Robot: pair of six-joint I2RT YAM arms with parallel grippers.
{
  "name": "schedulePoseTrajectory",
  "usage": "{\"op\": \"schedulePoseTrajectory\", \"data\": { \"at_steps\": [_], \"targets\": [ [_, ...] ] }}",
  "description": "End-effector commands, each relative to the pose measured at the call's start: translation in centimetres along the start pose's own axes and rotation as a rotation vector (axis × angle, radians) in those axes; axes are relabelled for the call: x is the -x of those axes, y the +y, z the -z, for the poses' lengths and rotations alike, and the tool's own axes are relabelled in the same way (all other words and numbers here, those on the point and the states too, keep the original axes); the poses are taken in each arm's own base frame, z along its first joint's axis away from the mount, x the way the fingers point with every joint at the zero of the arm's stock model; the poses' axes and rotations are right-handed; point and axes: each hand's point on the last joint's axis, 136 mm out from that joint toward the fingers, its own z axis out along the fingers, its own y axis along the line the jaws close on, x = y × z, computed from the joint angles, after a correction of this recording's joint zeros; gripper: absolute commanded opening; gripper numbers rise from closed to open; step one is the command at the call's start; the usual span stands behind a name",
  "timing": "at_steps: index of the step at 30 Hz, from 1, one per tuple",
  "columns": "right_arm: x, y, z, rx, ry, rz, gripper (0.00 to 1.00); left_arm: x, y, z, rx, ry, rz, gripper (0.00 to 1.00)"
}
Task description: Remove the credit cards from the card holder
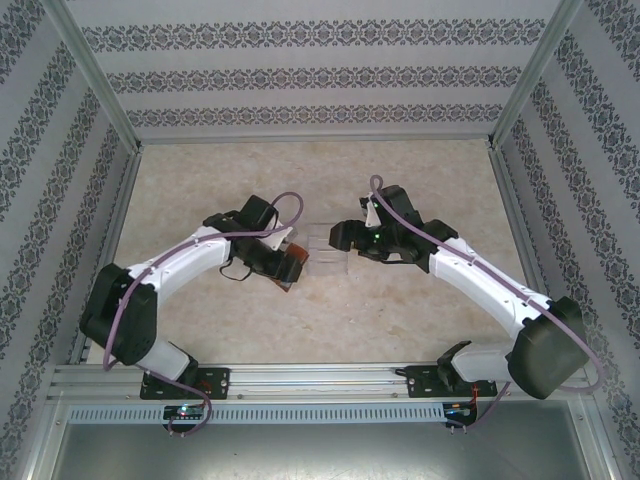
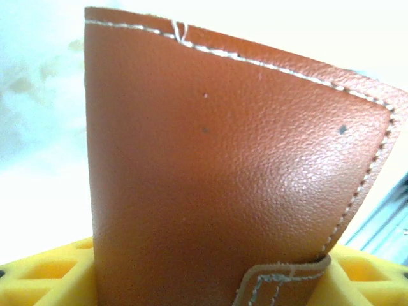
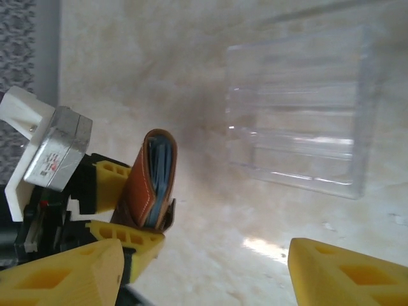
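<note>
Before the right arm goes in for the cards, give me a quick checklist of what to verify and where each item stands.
1. Grip: the left gripper clamps the card holder: ok.
2. Reach: the right gripper is open and empty: ok.
3. Access: holder opened enough to reach inside: not ok, it is folded nearly shut.
4. Any credit cards showing: cannot tell; the bluish layers between the leather could be cards or lining.
5. Aim: holder centred ahead of the right gripper: not ok, it sits toward the left in the right wrist view.
6. Room: the clear tray lies apart from the holder: ok.
</note>
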Motion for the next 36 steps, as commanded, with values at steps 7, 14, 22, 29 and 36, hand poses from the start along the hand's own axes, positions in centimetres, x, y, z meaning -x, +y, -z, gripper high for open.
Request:
{"op": "schedulePoseTrajectory", "data": {
  "at_steps": [7,14,22,29,36],
  "targets": [
    [-1.7,5.7,-3.3,0.272,0.126,-0.194,0.67,0.8,-4.3,2.4,-0.203,-0.098,-0.11,0.62],
    [-2.8,5.1,-5.2,0.249,0.178,-0.224,0.58,1.1,-4.7,2.8,-0.215,-0.122,-0.124,0.63],
    [-3.1,4.7,-5.2,0.238,0.184,-0.222,0.36,1.4,-5.1,3.2,-0.227,-0.146,-0.127,0.64],
    [-3.2,4.2,-4.9,0.21,0.168,-0.168,0.17,1.7,-5.2,4.3,-0.205,-0.189,-0.136,0.76],
    [-2.4,2.4,-3.6,0.066,0.102,0.095,0.21,2.7,-3.7,7.2,-0.057,-0.329,-0.117,0.85]
  ]
}}
